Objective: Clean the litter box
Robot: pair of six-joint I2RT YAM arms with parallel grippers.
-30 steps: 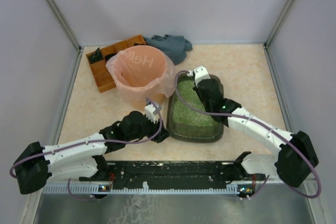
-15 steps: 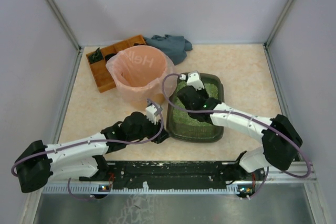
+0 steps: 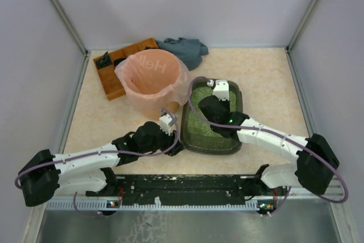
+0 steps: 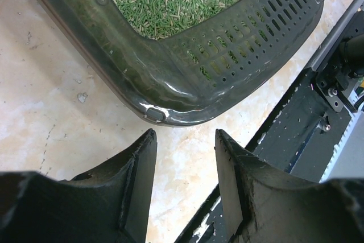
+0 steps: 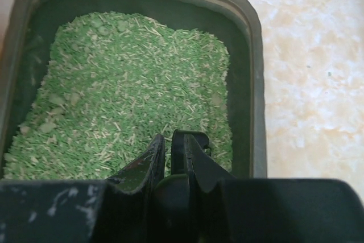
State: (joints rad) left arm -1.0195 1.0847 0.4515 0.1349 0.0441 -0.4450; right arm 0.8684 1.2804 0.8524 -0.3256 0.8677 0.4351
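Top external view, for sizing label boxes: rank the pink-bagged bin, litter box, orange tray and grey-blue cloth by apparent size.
1. pink-bagged bin and litter box: alike; the taller bin sits nearer the camera.
2. orange tray, partly hidden.
3. grey-blue cloth.

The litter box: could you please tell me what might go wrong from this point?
1. The right gripper sits low over the granules near the litter box wall; a quick sweep may flick them onto the table.
2. The left gripper is open just short of the box's corner, not holding it, so the box might slide toward the pink bin.
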